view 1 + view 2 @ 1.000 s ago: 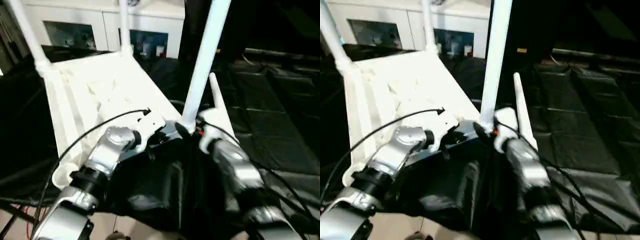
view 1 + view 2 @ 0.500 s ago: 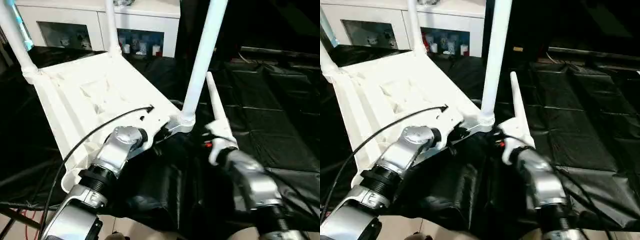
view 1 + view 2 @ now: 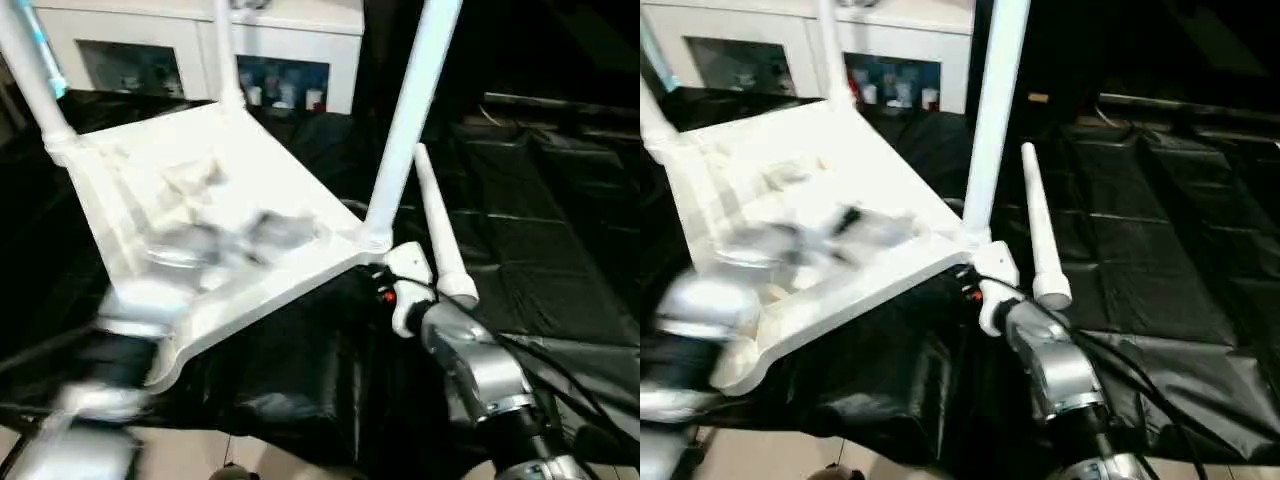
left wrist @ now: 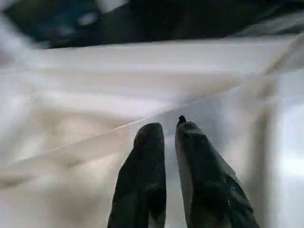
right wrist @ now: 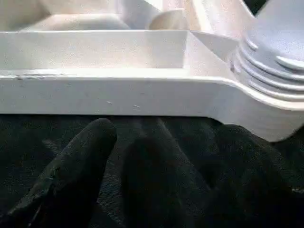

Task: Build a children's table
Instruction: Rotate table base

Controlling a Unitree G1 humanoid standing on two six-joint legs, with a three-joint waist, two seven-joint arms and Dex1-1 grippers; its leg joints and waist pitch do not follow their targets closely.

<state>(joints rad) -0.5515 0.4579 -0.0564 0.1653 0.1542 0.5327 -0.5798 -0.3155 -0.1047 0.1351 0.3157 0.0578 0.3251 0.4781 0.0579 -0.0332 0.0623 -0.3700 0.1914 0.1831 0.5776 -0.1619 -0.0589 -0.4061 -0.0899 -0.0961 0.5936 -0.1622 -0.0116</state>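
Head view: children's table (image 3: 230, 200) lies upside down on the black sheet (image 3: 540, 260), ribbed underside up. Three legs stand in their corner sockets: near leg (image 3: 410, 110) upright at the corner closest to my right arm, two more at the far corners in front of the white cabinet (image 3: 290, 40). A fourth leg (image 3: 437, 235) lies loose on the sheet just beside the near corner. My left arm (image 3: 120, 380) is a blur over the table's near left corner. Left wrist view: left gripper (image 4: 169, 130) fingers stand nearly together with a thin gap, nothing between them, over white ribs. Right wrist view: right gripper (image 5: 142, 156) is released wide, one finger (image 5: 71, 175) over the sheet, just below the table's edge and the threaded socket (image 5: 270, 61).
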